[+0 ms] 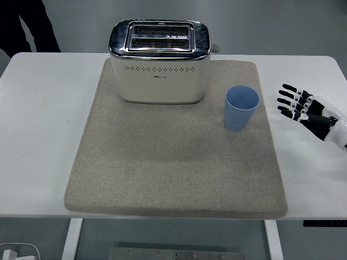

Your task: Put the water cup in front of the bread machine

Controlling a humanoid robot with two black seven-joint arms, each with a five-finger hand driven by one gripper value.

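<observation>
A light blue water cup (pixel 241 108) stands upright and empty on the right part of a beige mat (pixel 173 162), to the right of and a little nearer than the bread machine. The bread machine (pixel 159 61) is a cream and chrome two-slot toaster at the mat's back. My right hand (pixel 298 105) hovers over the white table to the right of the mat, about a hand's width from the cup, fingers spread and holding nothing. My left arm is out of view.
The white table (pixel 43 119) has bare strips left and right of the mat. A person in dark clothes (pixel 27 24) stands beyond the back left corner. A white device (pixel 16 252) lies on the floor at the lower left.
</observation>
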